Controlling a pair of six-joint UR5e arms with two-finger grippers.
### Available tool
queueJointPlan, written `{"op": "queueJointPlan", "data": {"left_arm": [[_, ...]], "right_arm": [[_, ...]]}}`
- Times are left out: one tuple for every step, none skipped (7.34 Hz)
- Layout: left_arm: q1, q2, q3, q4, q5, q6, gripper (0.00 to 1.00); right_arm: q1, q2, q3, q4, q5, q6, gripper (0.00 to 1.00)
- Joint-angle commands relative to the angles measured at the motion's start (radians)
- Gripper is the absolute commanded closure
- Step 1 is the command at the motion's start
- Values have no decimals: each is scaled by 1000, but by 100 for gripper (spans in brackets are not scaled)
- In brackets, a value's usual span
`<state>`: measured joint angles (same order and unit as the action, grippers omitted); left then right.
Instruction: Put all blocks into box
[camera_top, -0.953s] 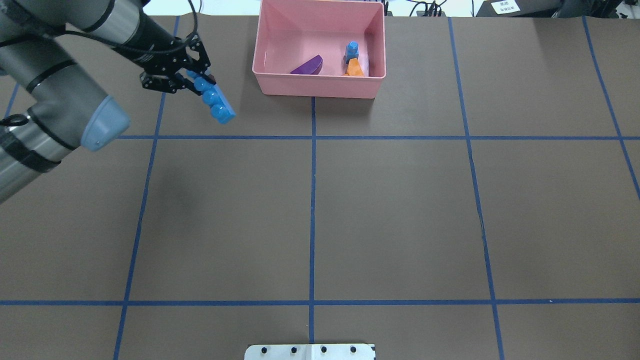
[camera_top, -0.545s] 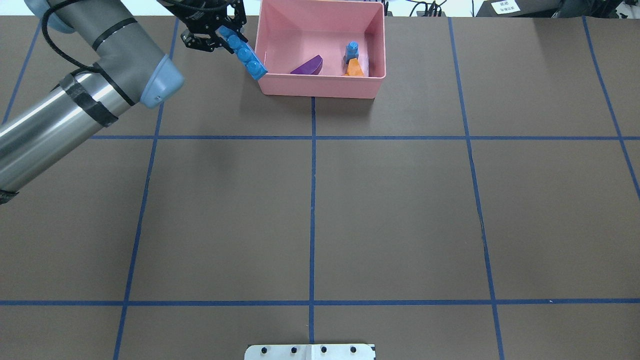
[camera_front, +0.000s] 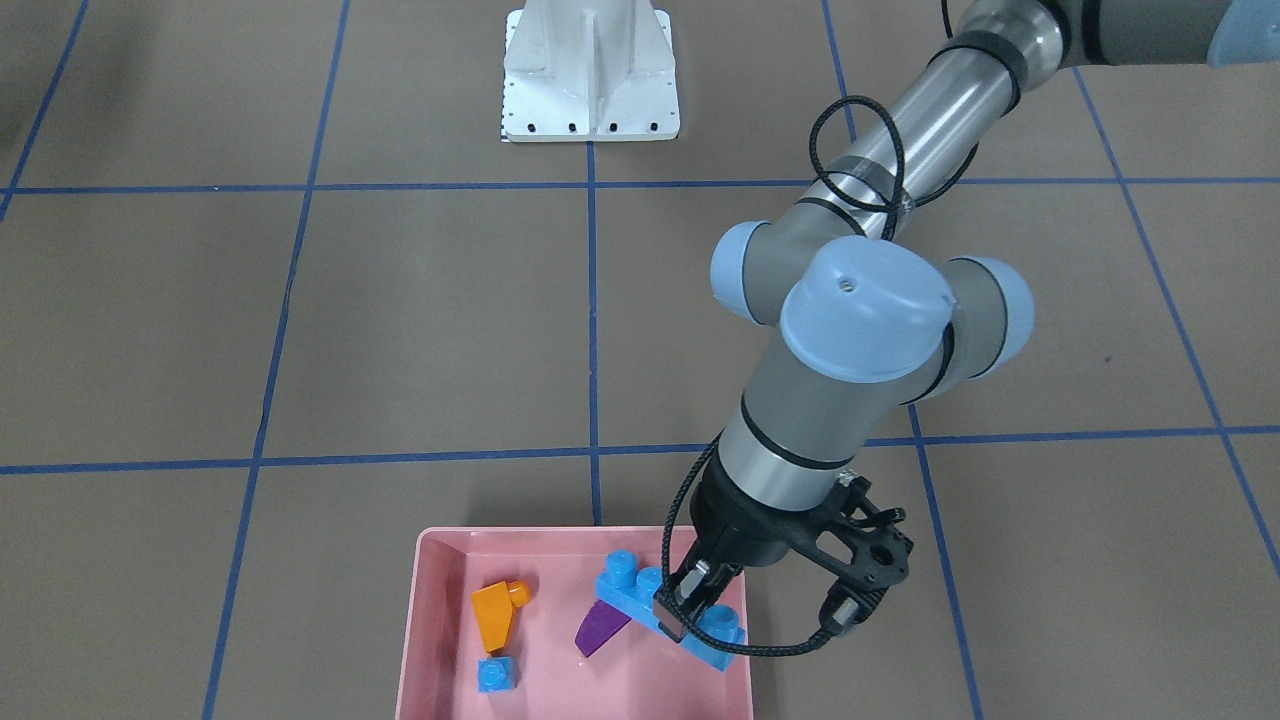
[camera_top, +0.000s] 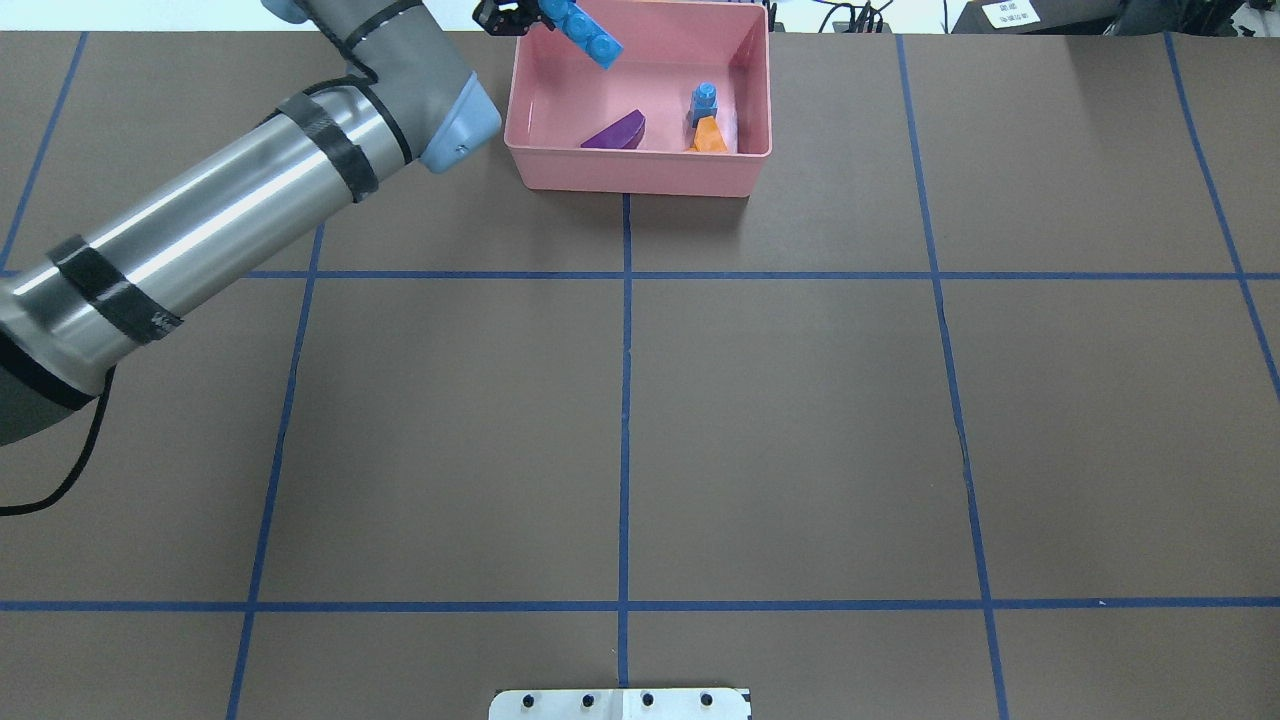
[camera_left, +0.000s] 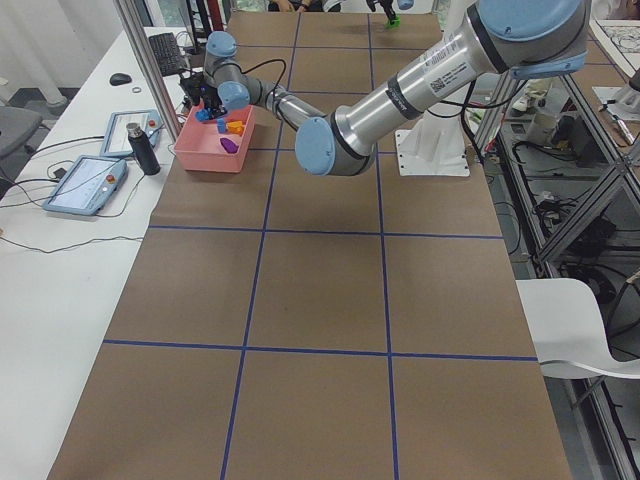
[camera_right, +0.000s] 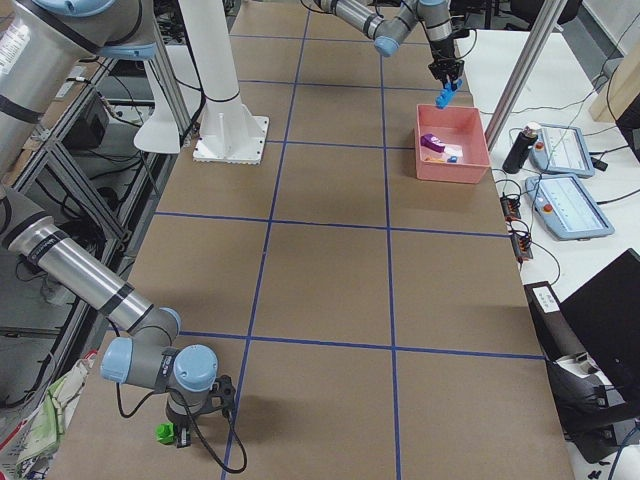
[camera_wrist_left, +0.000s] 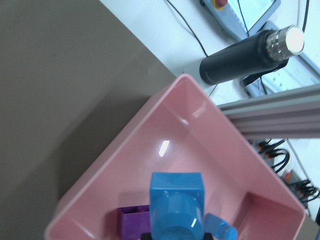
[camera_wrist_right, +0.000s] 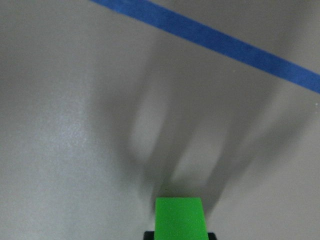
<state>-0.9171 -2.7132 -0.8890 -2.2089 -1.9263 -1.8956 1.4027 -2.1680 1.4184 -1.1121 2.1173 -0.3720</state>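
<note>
My left gripper (camera_front: 682, 608) is shut on the long blue bar (camera_front: 668, 618) and holds it tilted above the pink box (camera_front: 430, 620), over its far left part in the overhead view (camera_top: 582, 30). In the box (camera_top: 640, 170) lie the purple sloped block (camera_top: 615, 132), the orange sloped block (camera_top: 710, 137) and the tiny blue cube (camera_top: 704, 100). The left wrist view looks down the bar (camera_wrist_left: 177, 210) into the box (camera_wrist_left: 125, 145). My right gripper (camera_right: 176, 432) is low over the table at its far right end, shut on the green block (camera_wrist_right: 180, 217).
A black bottle (camera_wrist_left: 240, 62) and two control tablets (camera_right: 575, 205) lie on the white bench just beyond the box. The white robot base (camera_front: 590, 70) stands at the table's near edge. Blue tape lines (camera_top: 625, 400) cross the brown table.
My left gripper has carried the long blue bar from left of the box, up and to the right, to above the box's far left part. The blocks in the box have not moved.
</note>
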Motion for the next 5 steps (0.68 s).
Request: {"op": "queueJointPlan", "data": {"left_arm": [[35, -36, 44, -34, 107, -108, 81], [55, -34, 42, -47, 107, -99, 1], [73, -34, 41, -51, 107, -97, 0], [81, -34, 36, -52, 109, -96, 0], [86, -33, 38, -52, 110, -91, 0]], "right_arm": [[36, -3, 17, -5, 7, -13, 100], [73, 4, 25, -12, 36, -62, 100], [96, 5, 39, -40, 46, -117, 100], [125, 37, 110, -145, 33, -146, 100], [181, 80, 199, -307, -8, -232, 100]]}}
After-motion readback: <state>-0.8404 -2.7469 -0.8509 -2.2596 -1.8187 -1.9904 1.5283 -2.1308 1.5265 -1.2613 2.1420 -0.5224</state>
